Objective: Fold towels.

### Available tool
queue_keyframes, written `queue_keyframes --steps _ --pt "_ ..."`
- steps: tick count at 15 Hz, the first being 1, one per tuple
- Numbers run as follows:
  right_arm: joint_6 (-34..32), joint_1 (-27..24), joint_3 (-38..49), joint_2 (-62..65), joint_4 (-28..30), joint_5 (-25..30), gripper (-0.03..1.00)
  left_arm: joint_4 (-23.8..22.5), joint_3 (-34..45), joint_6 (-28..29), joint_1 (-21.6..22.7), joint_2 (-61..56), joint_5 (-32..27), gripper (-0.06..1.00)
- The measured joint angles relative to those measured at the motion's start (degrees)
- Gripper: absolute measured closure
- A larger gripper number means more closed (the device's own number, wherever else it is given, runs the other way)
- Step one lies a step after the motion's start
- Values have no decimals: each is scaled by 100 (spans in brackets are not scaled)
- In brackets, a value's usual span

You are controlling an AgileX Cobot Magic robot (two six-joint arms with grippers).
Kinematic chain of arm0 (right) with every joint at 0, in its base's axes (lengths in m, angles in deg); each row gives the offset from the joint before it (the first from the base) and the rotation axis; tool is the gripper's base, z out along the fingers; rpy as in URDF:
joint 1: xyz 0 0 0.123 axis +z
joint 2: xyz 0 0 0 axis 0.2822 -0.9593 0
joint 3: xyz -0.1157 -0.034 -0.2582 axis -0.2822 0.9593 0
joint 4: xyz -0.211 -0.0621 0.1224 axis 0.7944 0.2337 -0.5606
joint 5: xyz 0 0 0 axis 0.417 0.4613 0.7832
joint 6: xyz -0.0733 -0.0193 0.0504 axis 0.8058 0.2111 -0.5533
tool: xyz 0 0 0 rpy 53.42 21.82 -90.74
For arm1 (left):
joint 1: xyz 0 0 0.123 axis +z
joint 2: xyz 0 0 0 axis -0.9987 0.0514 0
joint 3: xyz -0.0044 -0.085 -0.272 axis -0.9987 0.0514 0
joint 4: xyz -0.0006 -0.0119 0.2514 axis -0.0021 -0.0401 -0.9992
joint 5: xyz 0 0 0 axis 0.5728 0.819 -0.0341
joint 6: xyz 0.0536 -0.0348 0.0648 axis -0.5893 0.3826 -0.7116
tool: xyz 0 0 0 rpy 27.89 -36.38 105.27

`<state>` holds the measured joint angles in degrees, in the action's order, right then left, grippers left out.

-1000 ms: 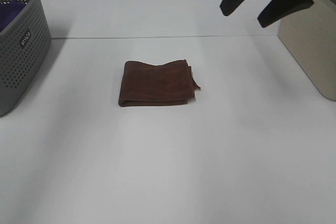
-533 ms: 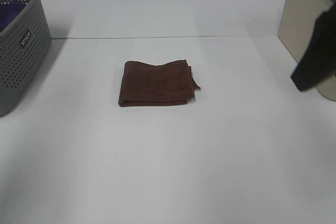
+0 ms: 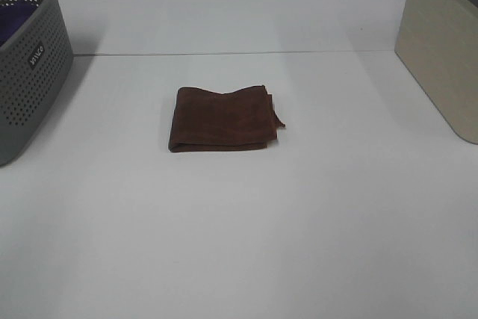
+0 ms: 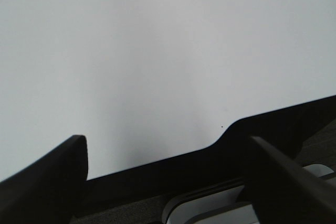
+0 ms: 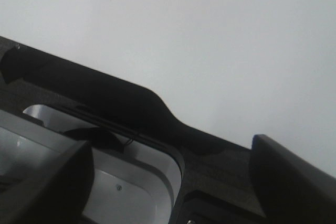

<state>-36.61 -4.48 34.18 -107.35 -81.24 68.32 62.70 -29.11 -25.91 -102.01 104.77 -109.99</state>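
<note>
The reddish-brown towel (image 3: 222,119) lies folded into a small rectangle on the white table (image 3: 239,229), a little left of centre in the high view, with one corner poking out at its right edge. Neither arm shows in the high view. In the left wrist view my left gripper (image 4: 168,182) stands open over the table's black edge, nothing between its dark fingers (image 4: 47,182). My right gripper (image 5: 173,182) is likewise open and empty, its fingers (image 5: 294,179) wide apart above the table edge. The towel is out of both wrist views.
A grey perforated basket (image 3: 30,65) with a purple cloth (image 3: 16,19) inside stands at the far left. A beige box (image 3: 441,42) stands at the far right. A seam runs across the table behind the towel.
The right arm, high at the upper right a second ago, swept down past the beige box and has left the high view. The towel has not moved.
</note>
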Motion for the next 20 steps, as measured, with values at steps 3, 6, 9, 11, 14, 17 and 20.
queue_keyframes --steps 3,6,9,11,14,17,20 --pt "6 0 264 934 6 -246 20 160 241 -372 0 -229 321 18" --pt "11 0 476 1696 46 -521 20 504 241 -991 0 -229 361 18" --pt "11 0 481 1811 149 -550 20 516 241 -1146 0 -229 361 18" --pt "11 0 481 1811 149 -550 20 527 246 -1146 0 -229 361 18" --pt "11 0 481 1811 149 -550 20 533 246 -1146 0 -229 361 18" --pt "11 0 481 1811 149 -550 20 533 246 -1146 0 -229 361 18" --pt "11 0 481 1811 172 -550 20 533 246 -1152 0 -229 361 18"
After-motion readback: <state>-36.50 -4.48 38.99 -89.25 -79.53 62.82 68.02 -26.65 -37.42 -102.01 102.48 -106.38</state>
